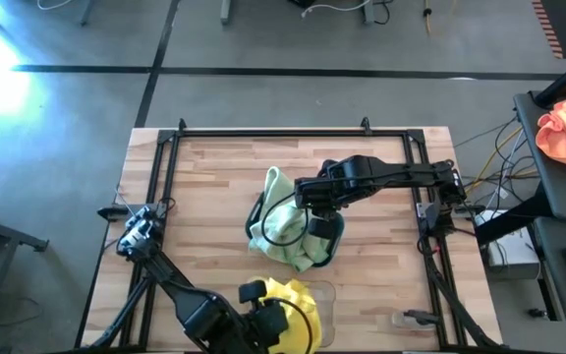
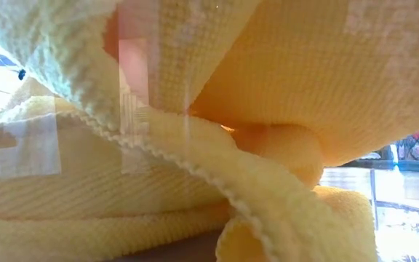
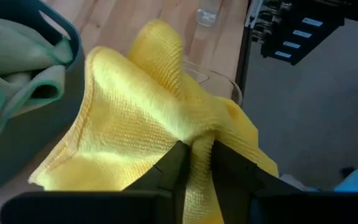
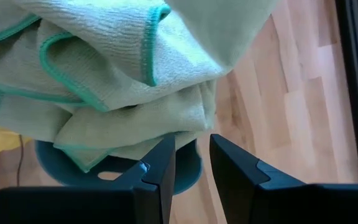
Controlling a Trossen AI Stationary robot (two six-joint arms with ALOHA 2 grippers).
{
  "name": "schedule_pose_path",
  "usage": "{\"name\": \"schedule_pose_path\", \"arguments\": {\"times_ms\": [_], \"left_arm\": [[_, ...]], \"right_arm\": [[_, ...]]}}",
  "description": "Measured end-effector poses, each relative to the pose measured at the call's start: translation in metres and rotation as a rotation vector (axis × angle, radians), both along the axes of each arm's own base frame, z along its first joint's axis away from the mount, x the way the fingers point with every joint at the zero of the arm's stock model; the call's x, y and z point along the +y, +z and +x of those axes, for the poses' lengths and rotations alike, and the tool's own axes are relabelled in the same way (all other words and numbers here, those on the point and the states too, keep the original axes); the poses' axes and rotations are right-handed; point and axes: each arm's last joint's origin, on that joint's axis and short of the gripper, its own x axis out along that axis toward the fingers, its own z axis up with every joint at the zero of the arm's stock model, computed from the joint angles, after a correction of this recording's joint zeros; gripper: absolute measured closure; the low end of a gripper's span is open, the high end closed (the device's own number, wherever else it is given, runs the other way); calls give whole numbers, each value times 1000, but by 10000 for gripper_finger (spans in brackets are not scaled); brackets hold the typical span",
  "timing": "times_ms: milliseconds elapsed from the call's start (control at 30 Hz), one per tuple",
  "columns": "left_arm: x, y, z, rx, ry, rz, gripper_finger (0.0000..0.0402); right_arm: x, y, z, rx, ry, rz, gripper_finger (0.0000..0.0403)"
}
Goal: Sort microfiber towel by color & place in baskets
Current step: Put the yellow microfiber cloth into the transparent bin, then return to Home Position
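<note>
The left gripper [image 3: 194,163] is pinched tight on a bright yellow towel [image 1: 293,307], a waffle-textured cloth bunched over the clear basket [image 1: 326,295], which sits at the table's [image 1: 381,295] near edge, just in front of the teal basket [image 1: 328,239]. Pale green towels [image 1: 281,224] with teal-stitched hems are heaped in the teal basket at mid-table, spilling over its left rim. The right gripper [image 4: 190,163] hangs just above that heap, fingers a narrow gap apart and holding nothing. Bare wood lies open right of the teal basket, up to the black frame rail [image 1: 423,211]. The low view shows only yellow folds against the clear wall; the right wrist view shows the teal basket's rim beneath the green cloth.
</note>
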Motion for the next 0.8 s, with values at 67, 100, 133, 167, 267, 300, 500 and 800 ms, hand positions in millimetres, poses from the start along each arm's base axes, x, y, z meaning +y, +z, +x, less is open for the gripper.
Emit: {"name": "schedule_pose_path", "arguments": {"times_ms": [67, 100, 133, 167, 267, 300, 500, 800], "left_arm": [[0, 0, 1, -1, -2, -10, 335], [1, 0, 2, -2, 0, -11, 327], [1, 0, 2, -3, 1, -12, 318], [1, 0, 2, -4, 3, -12, 310], [2, 0, 3, 0, 6, -5, 285], [3, -1, 2, 5, 9, 4, 278], [14, -8, -14, 91, 144, 133, 258], [8, -8, -40, 95, 164, 294, 277]], "right_arm": [[0, 0, 0, 0, 2, 5, 310], [0, 0, 0, 1, 2, 8, 310], [0, 0, 0, 1, 4, 11, 310], [1, 0, 0, 1, 4, 15, 310], [1, 0, 0, 2, 6, 21, 310], [1, 0, 0, 2, 6, 21, 310], [1, 0, 0, 3, 9, 20, 310], [12, 1, 3, -32, 115, -2, 310]]}}
